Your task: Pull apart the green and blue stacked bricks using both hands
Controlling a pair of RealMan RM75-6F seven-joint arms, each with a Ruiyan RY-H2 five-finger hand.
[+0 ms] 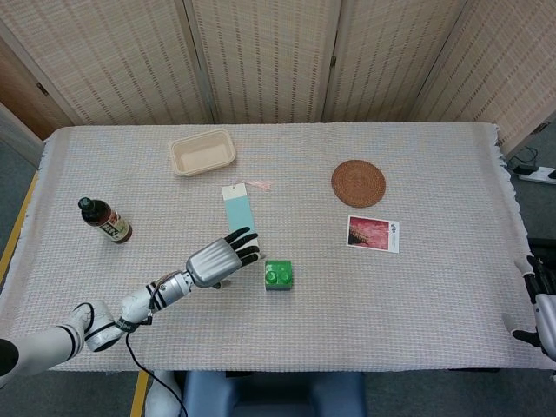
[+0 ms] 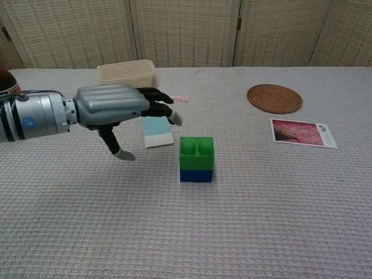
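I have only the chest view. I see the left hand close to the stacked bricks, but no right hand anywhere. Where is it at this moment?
Observer: The head view shows the right hand at the right edge of the table, far from the green brick, with its fingers apart and nothing in it.
Operator: Does the left hand touch the bricks?
Observer: No. From above, bare cloth shows between the left hand and the green brick.
Operator: What is the dark thing cut off at my left edge?
Observer: A dark bottle with a red label, near the table's left side.
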